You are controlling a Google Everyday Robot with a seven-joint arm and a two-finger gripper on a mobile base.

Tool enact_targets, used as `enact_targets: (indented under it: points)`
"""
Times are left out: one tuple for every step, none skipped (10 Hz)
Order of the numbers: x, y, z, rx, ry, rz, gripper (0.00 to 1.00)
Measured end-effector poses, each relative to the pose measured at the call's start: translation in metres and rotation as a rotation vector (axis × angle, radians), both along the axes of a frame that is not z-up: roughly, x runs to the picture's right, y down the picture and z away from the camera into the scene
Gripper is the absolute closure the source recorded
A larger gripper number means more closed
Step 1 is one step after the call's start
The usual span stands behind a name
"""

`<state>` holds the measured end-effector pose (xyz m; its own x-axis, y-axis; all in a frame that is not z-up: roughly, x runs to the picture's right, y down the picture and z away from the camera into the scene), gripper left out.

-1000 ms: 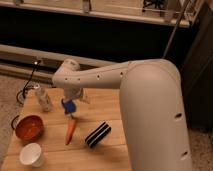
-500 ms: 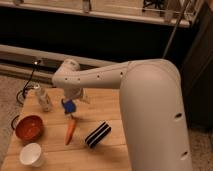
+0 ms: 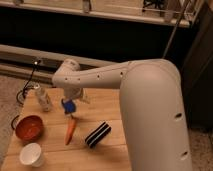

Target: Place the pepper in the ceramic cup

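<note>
The pepper point(image 3: 71, 131), slim and orange-red, lies on the wooden table point(image 3: 110, 107), pointed end toward the front. The ceramic cup point(image 3: 31, 154), small and white, stands at the front left corner, apart from the pepper. My gripper point(image 3: 70, 107), with a blue part at its tip, hangs just above the pepper's far end, at the end of the big white arm point(image 3: 130, 85).
A red-orange bowl point(image 3: 28, 127) sits left of the pepper, behind the cup. A pale slim bottle point(image 3: 43, 98) stands at the back left. A black striped block point(image 3: 98, 134) lies right of the pepper. The table's left and front edges are close.
</note>
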<state>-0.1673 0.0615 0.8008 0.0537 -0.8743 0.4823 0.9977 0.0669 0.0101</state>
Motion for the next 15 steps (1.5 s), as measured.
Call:
enact_targets:
  points:
    - [0.0, 0.0, 0.0, 0.0, 0.0, 0.0, 0.2]
    - [0.0, 0.0, 0.0, 0.0, 0.0, 0.0, 0.2]
    - [0.0, 0.0, 0.0, 0.0, 0.0, 0.0, 0.2]
    - [0.0, 0.0, 0.0, 0.0, 0.0, 0.0, 0.2]
    - [0.0, 0.0, 0.0, 0.0, 0.0, 0.0, 0.2]
    - [0.0, 0.0, 0.0, 0.0, 0.0, 0.0, 0.2]
    - [0.0, 0.0, 0.0, 0.0, 0.0, 0.0, 0.2]
    - [0.0, 0.0, 0.0, 0.0, 0.0, 0.0, 0.2]
    - [0.0, 0.0, 0.0, 0.0, 0.0, 0.0, 0.2]
    - [0.0, 0.0, 0.0, 0.0, 0.0, 0.0, 0.2]
    - [0.0, 0.0, 0.0, -0.001, -0.002, 0.0, 0.2]
    - [-0.002, 0.003, 0.0, -0.012, -0.009, -0.002, 0.2]
    - [-0.008, 0.015, -0.001, -0.048, -0.031, -0.014, 0.2]
    - [-0.023, 0.037, -0.005, -0.108, -0.069, -0.04, 0.2]
    - [-0.034, 0.057, -0.011, -0.16, -0.095, -0.068, 0.2]
